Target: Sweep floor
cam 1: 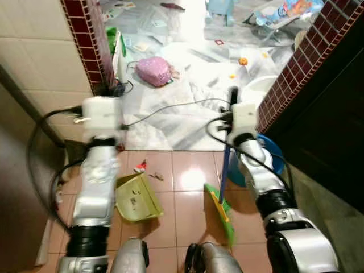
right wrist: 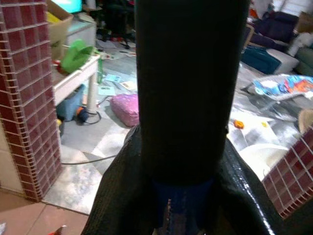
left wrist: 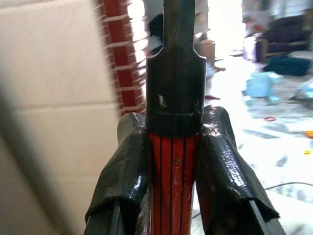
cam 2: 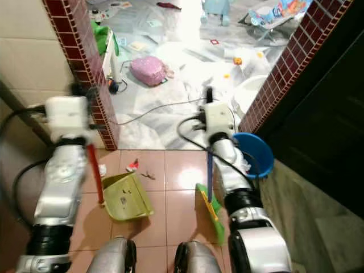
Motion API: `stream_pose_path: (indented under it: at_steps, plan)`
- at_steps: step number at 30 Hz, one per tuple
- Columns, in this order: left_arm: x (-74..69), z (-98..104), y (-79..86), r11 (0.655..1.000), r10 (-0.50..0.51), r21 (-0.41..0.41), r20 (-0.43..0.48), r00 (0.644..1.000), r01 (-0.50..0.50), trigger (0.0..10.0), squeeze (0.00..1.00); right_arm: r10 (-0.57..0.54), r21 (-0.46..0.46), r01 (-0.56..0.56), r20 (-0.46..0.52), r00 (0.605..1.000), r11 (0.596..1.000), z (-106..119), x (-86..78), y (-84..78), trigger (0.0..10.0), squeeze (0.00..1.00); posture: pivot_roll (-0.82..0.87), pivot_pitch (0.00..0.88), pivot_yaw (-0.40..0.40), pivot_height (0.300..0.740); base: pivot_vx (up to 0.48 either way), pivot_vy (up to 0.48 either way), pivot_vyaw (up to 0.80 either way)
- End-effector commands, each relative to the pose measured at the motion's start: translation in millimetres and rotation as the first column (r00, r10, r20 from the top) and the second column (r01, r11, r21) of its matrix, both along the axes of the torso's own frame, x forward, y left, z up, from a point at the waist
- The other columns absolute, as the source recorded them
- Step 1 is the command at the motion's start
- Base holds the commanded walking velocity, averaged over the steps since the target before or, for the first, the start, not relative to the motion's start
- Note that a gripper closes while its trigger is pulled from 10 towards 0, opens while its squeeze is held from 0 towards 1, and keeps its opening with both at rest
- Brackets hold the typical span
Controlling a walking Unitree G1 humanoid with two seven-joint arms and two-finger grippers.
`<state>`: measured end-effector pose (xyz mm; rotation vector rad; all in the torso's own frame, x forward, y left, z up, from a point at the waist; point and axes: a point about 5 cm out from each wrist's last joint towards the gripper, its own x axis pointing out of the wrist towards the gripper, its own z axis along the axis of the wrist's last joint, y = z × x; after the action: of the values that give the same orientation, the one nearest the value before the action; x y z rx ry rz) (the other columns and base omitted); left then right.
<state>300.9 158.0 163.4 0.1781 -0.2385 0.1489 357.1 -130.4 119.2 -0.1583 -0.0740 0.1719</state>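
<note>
A yellow-green dustpan (cam 1: 136,199) rests on the terracotta floor tiles in front of my feet. Its red handle (cam 2: 94,170) rises to my left gripper (left wrist: 175,161), which is shut on it just below the handle's black cap (left wrist: 175,98). To the right, a green broom head (cam 1: 220,210) touches the floor. Its blue handle (cam 1: 225,170) runs up into my right gripper (right wrist: 183,200), shut on it. A red scrap (cam 1: 140,166) and small brown bits (cam 1: 156,176) lie on the tiles just beyond the dustpan.
A blue bucket (cam 2: 253,153) stands by the right brick-tiled wall (cam 1: 296,74). A brick pillar (cam 1: 85,40) and a beige tiled wall close the left. Beyond the threshold lie a black cable (cam 1: 170,108), a pink bag (cam 1: 153,71), a white basin (cam 1: 259,88) and scattered toys.
</note>
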Motion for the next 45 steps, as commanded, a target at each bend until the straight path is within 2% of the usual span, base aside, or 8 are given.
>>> stream_pose_path:
  at_steps: [1, 6, 10, 15, 19, 24, 30, 45]
  plan:
    - [-1.1, 2, -2.5, 1.000, -0.028, -0.013, 0.025, 0.999, 0.028, 10.0, 0.00, -0.030, 0.015, 0.029, 0.048, 0.998, 0.999, 8, 0.0, -3.9, 10.0, 0.00, 0.01, 0.082, -0.050, 0.740, 0.000, 0.000, 0.00]
    - [-9.3, -28, 22.8, 0.992, 0.080, -0.092, -0.080, 0.994, -0.087, 10.0, 0.00, -0.113, 0.063, 0.110, 0.045, 0.993, 0.992, -3, -6.7, -6.9, 10.0, 0.00, 0.05, 0.000, -0.020, 0.740, 0.000, 0.000, 0.00]
    - [-16.2, -42, 24.3, 0.997, -0.079, -0.027, -0.150, 0.986, 0.076, 10.0, 0.00, -0.168, 0.127, 0.161, 0.047, 0.985, 0.979, -5, -8.0, -10.1, 10.0, 0.00, 0.08, 0.000, 0.033, 0.740, 0.000, 0.000, 0.00]
    - [-51.8, -52, 25.0, 0.987, -0.158, -0.044, -0.193, 0.968, 0.152, 10.0, 0.00, -0.155, -0.023, 0.155, -0.013, 0.988, 0.988, -29, -42.7, -43.8, 10.0, 0.00, 0.03, 0.000, 0.001, 0.740, 0.000, 0.000, 0.00]
    - [-74.6, -63, 27.7, 0.996, -0.088, -0.041, -0.223, 0.971, 0.081, 10.0, 0.00, -0.082, -0.055, 0.082, 0.005, 0.997, 0.995, -29, -56.4, -37.4, 10.0, 0.00, 0.04, 0.002, 0.011, 0.740, 0.000, 0.000, 0.00]
    - [-84.7, -61, 30.6, 0.995, 0.014, -0.098, -0.213, 0.977, -0.035, 10.0, 0.00, -0.129, 0.000, 0.129, 0.024, 0.991, 0.992, -14, -52.9, -29.3, 10.0, 0.00, 0.05, 0.000, -0.028, 0.740, 0.000, 0.000, 0.80]
    - [-89.8, -66, 17.5, 0.988, -0.133, -0.109, -0.251, 0.959, 0.108, 10.0, 0.00, -0.111, -0.059, 0.107, -0.064, 0.992, 0.993, -34, -83.4, -51.2, 10.0, 0.00, 0.04, 0.000, -0.026, 0.740, 0.000, 0.000, 0.25]
    - [-75.5, -53, 18.6, 0.986, -0.108, -0.149, -0.191, 0.976, 0.080, 10.0, 0.00, -0.080, -0.007, 0.082, 0.116, 0.990, 0.997, 14, -33.6, -21.8, 10.0, 0.00, 0.05, 0.004, -0.025, 0.740, 0.087, 0.000, 0.00]
